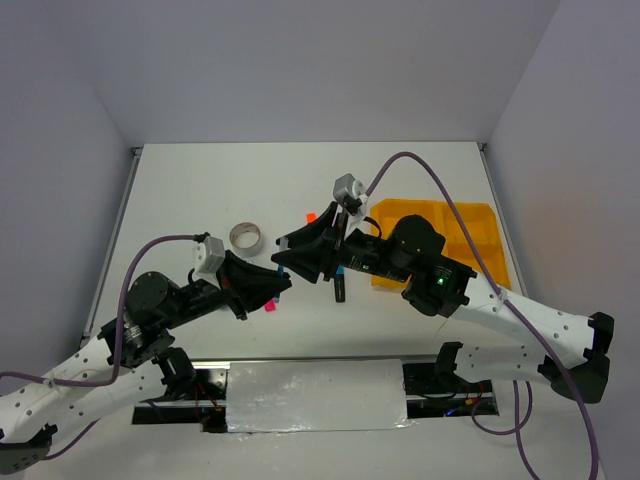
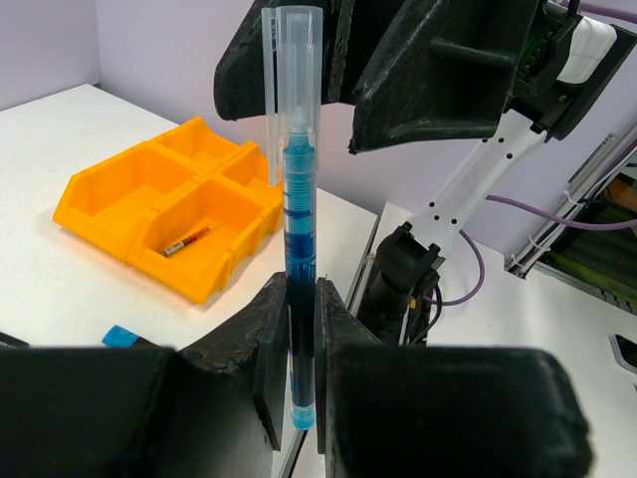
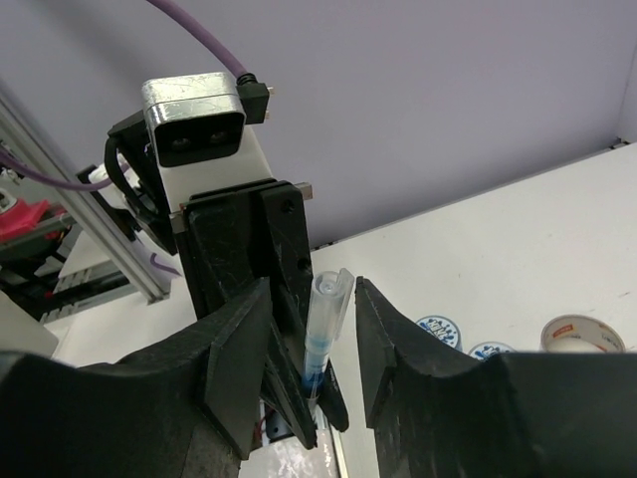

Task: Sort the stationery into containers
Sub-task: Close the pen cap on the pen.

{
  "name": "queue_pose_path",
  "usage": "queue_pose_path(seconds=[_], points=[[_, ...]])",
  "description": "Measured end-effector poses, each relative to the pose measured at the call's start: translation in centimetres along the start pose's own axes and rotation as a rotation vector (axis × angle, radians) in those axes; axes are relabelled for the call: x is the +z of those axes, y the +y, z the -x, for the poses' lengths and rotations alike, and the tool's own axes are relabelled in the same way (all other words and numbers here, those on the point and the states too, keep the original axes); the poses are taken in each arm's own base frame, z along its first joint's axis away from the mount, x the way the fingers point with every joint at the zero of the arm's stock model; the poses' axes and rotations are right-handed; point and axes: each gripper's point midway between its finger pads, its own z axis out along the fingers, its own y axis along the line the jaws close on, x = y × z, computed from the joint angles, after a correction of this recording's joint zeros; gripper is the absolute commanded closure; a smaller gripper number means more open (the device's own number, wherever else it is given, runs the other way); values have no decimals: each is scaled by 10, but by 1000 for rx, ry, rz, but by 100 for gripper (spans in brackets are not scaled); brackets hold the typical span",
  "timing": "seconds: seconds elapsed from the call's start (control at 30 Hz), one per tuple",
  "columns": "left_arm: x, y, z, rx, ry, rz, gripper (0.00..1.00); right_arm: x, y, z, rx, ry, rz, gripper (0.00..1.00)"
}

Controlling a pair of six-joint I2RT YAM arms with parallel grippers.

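Currently left end effector (image 2: 299, 304) grips blue pen (image 2: 299, 189); right end effector (image 3: 312, 299) straddles it, open.

We counted one orange tray (image 2: 199, 284) with four compartments, one red pen (image 2: 186, 242) inside it, one blue pen (image 2: 299, 249), one tape ring (image 1: 245, 235) and two small round tubs (image 3: 438, 332) outside it.

Pen (image 2: 299, 199) in left hand (image 2: 301, 294)

A white table (image 1: 300, 180) stands between pale lilac walls (image 1: 300, 60).
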Motion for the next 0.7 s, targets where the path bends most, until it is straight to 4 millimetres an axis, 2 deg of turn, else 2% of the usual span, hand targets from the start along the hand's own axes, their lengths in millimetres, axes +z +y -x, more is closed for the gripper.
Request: queue_pose_path(seconds=[0.17,0.33,0.47,0.57,0.7], points=[[0,0,0,0,0,0,100,0,0,0,-1,0,0,62],[0,0,0,0,1,-2,100,0,-1,1,-1,-2,-6,63],[1,0,-2,-2,9,-2,100,0,-5,2,-3,-8,-21,93],[1,0,-3,-2,9,-1,100,0,-6,2,-1,-9,-29,100],[1,1,-2,-2,8,2,100,0,-6,2,-1,-9,-29,100]])
